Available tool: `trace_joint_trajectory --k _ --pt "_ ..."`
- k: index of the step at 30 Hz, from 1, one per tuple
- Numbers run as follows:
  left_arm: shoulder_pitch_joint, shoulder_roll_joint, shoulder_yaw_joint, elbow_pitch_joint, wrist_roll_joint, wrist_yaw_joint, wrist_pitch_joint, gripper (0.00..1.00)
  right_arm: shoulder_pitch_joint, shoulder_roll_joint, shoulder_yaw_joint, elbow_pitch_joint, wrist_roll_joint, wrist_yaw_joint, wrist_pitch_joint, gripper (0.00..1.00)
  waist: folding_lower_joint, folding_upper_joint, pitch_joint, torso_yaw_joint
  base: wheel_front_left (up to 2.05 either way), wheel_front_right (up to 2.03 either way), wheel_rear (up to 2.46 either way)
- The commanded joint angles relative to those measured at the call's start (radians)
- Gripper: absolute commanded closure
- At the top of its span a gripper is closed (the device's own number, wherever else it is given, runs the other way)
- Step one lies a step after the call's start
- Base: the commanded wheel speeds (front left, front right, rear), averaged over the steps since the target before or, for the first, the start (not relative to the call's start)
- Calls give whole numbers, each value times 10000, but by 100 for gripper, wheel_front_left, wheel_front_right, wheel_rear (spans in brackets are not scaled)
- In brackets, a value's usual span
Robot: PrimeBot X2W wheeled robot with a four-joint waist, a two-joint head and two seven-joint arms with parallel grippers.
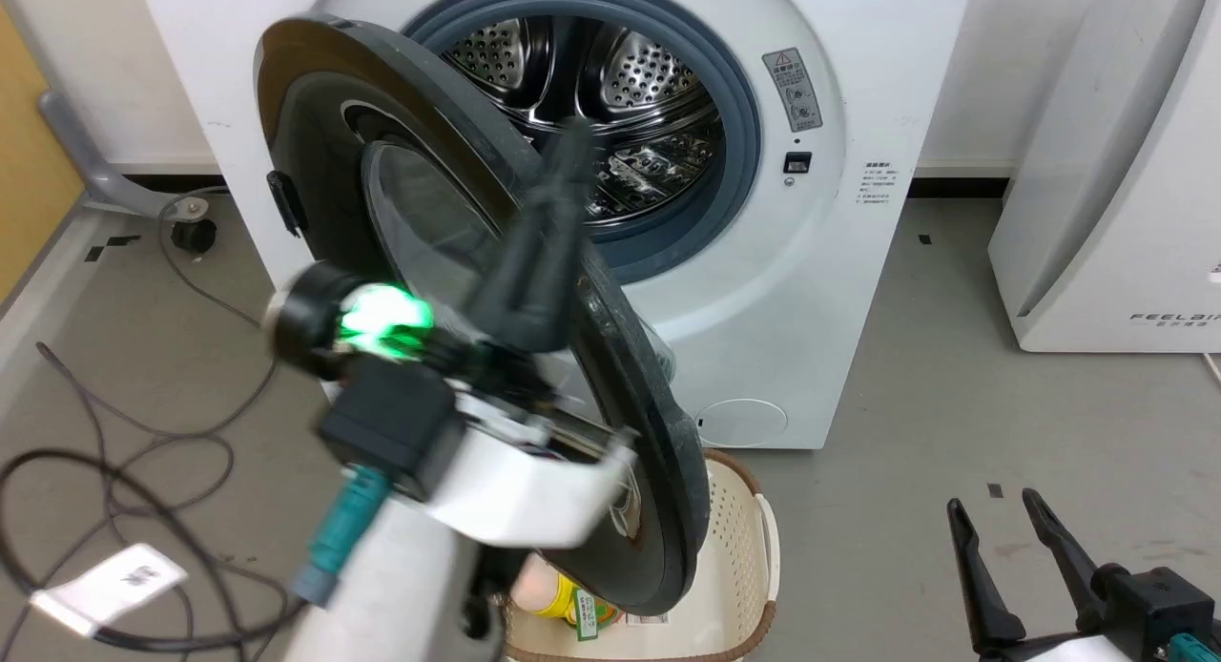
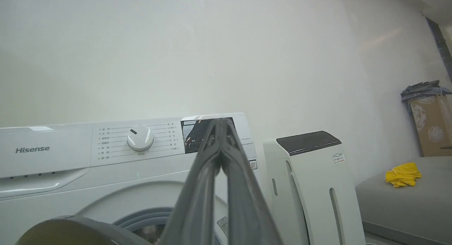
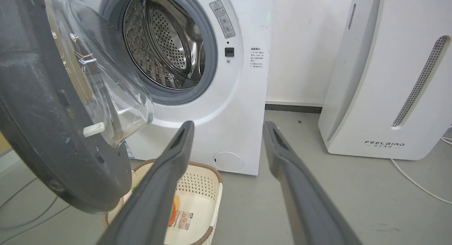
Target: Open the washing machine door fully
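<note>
Door status: the washing machine door (image 1: pixel 315 137) is unlatched and swung out from the front of the washing machine (image 1: pixel 820 290). It is hinged on the machine's left side as I face it, and its free edge stands well out in front. It's not folded back flat against the machine's front. The glass bowl (image 3: pixel 106 72) faces the machine's opening. The drum (image 1: pixel 610 80) and grey gasket (image 1: pixel 742 137) are fully exposed.

My left gripper (image 1: pixel 570 142): fingers pressed together, nothing between them. In the head view they run up in front of the machine and cross the door's rim, with the tips over the drum opening. It's blurred there, so they might be resting on the rim; I can't tell. In the left wrist view the tips line up with the machine's display panel, just right of the dial (image 2: pixel 140 138). The door's rim sits low against the machine's front.

My right gripper (image 1: pixel 992 502): fingers spread wide, holding nothing. It is well out in front of the machine, off to its right side, and apart from the door.

Other items:
- The basket (image 3: pixel 203 188) is on the floor just in front of the machine, under the door's lower edge and near the round cap (image 1: pixel 744 422).
- The white FEELBAIR appliance (image 1: pixel 1097 214) stands right of the machine.
- The cables (image 1: pixel 143 452) are on the floor, front-left of the machine.
</note>
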Motion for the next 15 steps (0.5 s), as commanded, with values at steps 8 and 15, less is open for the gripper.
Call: trace_joint_trajectory --k 8,15 --pt "-222 -13 -2621 -279 -450 -233 839 100 274 43 -9 -15 80 8 24 0 0 0 3 4 0 0 0" --pt "405 -14 -4419 693 -998 -512 1943 100 226 43 48 6 81 8 33 0 0 0 57 55 0 0 0"
